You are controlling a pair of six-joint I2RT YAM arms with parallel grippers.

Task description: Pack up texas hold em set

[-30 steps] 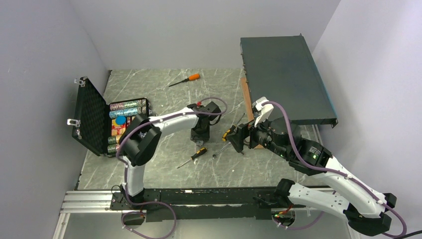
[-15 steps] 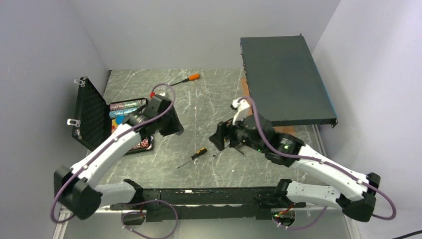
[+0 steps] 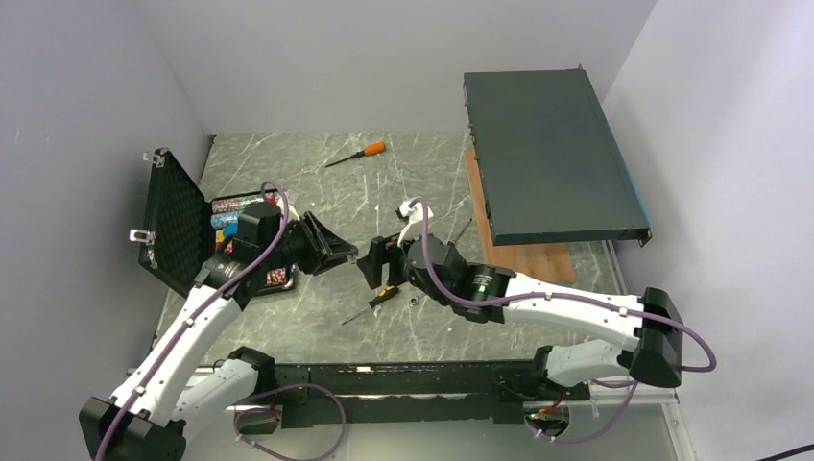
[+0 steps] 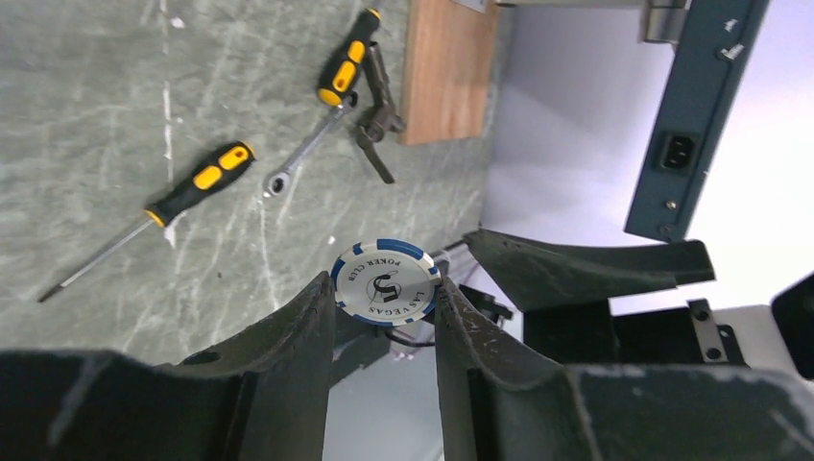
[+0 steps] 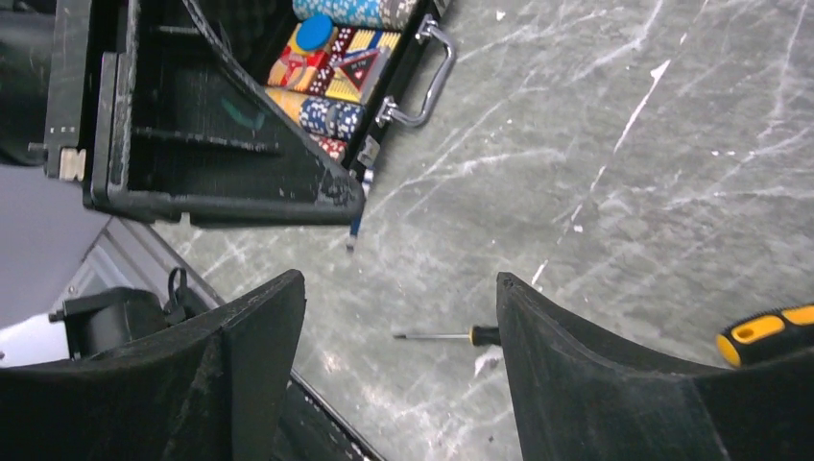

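Facing of poker chip (image 4: 386,282): turning its printed face flat to the left wrist camera, giving the right wrist view only a thin near-upright edge.
Chip look: showing white centre, blue-and-white rim, "Las Vegas Poker Club" lettering.
Chip place: sitting low centre in the left wrist frame.
Left gripper (image 4: 385,294): pinching the chip by its rim.
Right gripper (image 5: 398,283): gaping, holding nothing.
Case (image 3: 179,229): standing open at left of the top frame, showing rows of chips (image 5: 329,115) inside.
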